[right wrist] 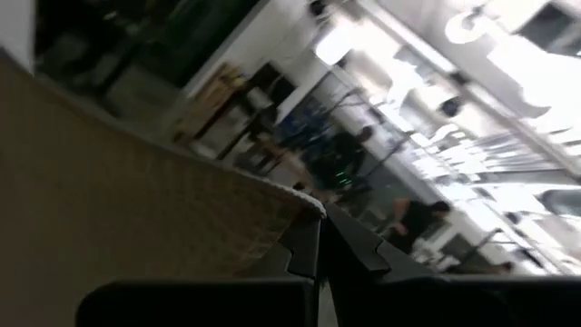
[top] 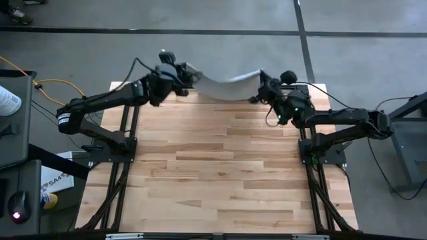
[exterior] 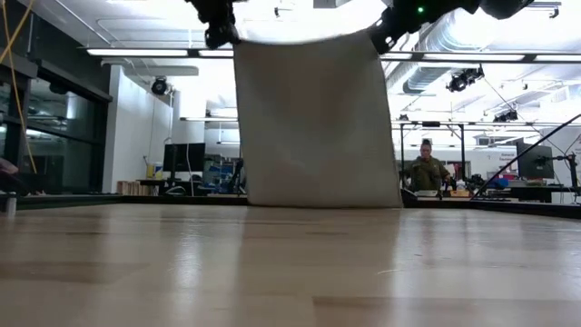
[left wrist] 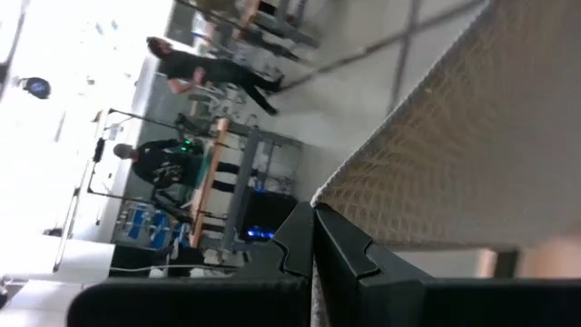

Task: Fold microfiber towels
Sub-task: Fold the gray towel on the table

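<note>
Pinching one top corner each, the left hand (top: 187, 75) and the right hand (top: 259, 85) have their fingers closed tight on the microfiber towel (exterior: 315, 123), as both wrist views show: the cloth's edge runs straight out of the seam between the dark fingers. From each hand the towel stretches sideways toward the other hand, so its upper edge is the line between them, sagging a little in the middle in the high view. Below both hands it hangs as a flat sheet, and in the low view its bottom hem sits at about the level of the counter (top: 220, 167), apparently just touching or barely above it; which of the two cannot be told. Both hands are raised over the counter's far edge, about equally close to the cloth, so neither arm has the advantage.

The relation that matters, by my reading, is that the towel lies straight down from the hands while the bare counter lies toward the arms' bases. Laying the sheet flat would call for both hands to travel that way together, keeping the top edge taut.

Beyond the counter, a person (exterior: 426, 170) stands in the room.
</note>
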You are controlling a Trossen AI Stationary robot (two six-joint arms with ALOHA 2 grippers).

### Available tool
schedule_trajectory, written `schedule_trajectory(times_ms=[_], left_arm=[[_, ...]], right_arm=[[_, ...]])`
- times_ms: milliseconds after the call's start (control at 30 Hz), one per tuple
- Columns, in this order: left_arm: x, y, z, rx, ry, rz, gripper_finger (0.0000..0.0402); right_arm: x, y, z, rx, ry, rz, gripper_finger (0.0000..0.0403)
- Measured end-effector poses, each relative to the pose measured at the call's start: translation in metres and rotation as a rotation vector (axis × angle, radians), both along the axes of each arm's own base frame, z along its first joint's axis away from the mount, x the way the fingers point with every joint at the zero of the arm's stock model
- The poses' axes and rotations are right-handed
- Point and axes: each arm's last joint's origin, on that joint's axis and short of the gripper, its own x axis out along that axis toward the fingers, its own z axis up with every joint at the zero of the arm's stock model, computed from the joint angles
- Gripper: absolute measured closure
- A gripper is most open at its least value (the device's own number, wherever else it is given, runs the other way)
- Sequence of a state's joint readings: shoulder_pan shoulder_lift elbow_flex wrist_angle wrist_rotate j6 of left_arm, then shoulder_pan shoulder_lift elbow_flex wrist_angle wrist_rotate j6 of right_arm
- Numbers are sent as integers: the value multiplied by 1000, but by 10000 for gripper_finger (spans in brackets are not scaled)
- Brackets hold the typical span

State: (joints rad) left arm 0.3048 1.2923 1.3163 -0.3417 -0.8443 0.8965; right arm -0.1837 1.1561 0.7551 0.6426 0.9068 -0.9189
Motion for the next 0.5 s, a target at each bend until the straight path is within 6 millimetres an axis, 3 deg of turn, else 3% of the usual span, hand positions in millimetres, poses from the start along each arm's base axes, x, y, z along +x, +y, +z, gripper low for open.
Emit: schedule_trajectory(times_ms=[267,500], left_arm=[[8,-54,-56,-136,131,-87,401],[1,-86,-83,-233,166,-127,401]], right_arm=[[7,54,-27,139,136,55,399],[1,84,-46,223,165,93,399]])
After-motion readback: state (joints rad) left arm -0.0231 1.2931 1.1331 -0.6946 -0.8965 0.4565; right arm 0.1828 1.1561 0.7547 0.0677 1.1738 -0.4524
